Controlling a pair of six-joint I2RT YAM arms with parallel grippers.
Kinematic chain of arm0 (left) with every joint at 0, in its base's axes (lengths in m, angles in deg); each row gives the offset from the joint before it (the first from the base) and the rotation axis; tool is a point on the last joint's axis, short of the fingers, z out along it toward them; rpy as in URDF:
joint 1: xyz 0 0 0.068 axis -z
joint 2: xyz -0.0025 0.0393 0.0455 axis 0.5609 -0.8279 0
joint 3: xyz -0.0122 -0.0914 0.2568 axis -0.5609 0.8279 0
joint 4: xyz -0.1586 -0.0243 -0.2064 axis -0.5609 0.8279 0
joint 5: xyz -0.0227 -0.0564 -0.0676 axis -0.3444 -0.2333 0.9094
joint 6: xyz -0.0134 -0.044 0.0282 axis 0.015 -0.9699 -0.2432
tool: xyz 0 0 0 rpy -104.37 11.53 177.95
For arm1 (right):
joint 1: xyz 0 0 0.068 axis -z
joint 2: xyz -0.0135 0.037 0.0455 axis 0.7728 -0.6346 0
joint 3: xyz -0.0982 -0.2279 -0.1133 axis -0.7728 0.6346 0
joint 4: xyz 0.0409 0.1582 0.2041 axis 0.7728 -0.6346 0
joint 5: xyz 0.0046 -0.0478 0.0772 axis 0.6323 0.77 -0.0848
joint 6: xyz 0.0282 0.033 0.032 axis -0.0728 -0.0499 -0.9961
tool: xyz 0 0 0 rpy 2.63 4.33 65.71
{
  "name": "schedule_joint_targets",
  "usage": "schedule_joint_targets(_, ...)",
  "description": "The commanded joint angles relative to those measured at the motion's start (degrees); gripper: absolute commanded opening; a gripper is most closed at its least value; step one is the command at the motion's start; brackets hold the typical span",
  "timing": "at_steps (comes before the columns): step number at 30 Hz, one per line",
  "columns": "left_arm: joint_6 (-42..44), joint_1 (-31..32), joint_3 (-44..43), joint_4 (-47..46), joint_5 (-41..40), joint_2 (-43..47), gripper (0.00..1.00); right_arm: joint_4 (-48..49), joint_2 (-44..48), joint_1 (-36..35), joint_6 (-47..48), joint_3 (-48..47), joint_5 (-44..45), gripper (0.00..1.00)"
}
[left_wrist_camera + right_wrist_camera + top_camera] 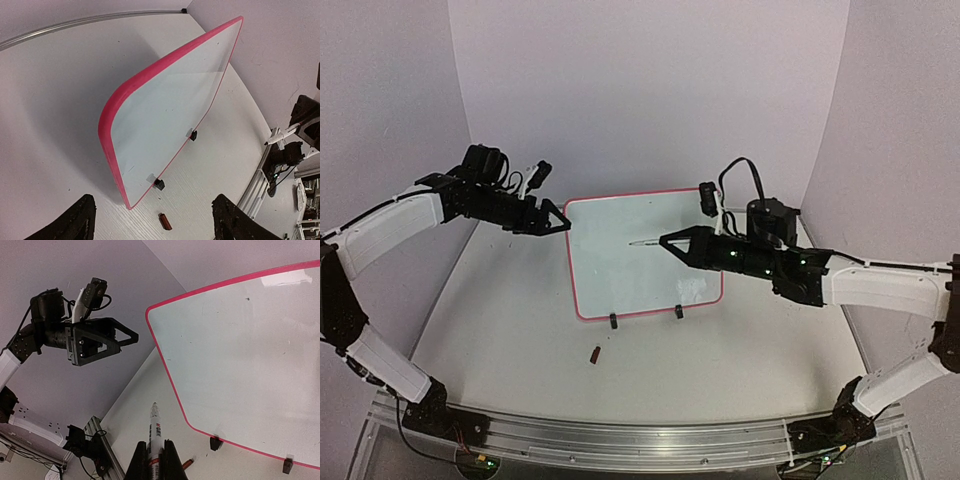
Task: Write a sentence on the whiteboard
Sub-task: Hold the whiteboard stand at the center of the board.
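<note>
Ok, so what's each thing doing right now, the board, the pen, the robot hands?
whiteboard, standing on its feet, blank
marker, held, tip sticking out forward
right gripper, shut on the marker
left gripper, open and empty
small red piece, lying on the table

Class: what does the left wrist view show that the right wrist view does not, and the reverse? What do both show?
Left wrist only: the left hand from inside, its open fingers at the bottom corners. Right wrist only: that hand seen whole from outside, and the print on the marker clamped in the shut right hand. Both: the unwritten whiteboard, its two black feet, a small reddish-brown piece before it.
</note>
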Motion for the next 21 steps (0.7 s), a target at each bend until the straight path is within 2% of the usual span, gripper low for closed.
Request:
schedule_joint_targets(1,6.8,-0.1,-0.9,-1.7,3.1,-2.6,0.77,5.9,-5.7,-1.2,-1.2,-6.3,-0.7,0.01)
schedule_joint_targets(6,9.9,-0.3,-1.4,-4.5,0.3,-4.8,0.68,7.8,-9.9,-2.6,-0.1,-9.4,-0.2,0.0)
schedule_joint_targets(12,11.9,-0.4,-1.7,-7.2,2.1,-7.3,0.62,10.6,-13.2,-3.6,-0.6,-11.1,1.6,0.0)
schedule_joint_targets(21,12.8,-0.7,-0.9,-9.3,2.2,-9.5,0.47,11.1,-17.0,-4.0,0.2,-14.2,4.2,0.0)
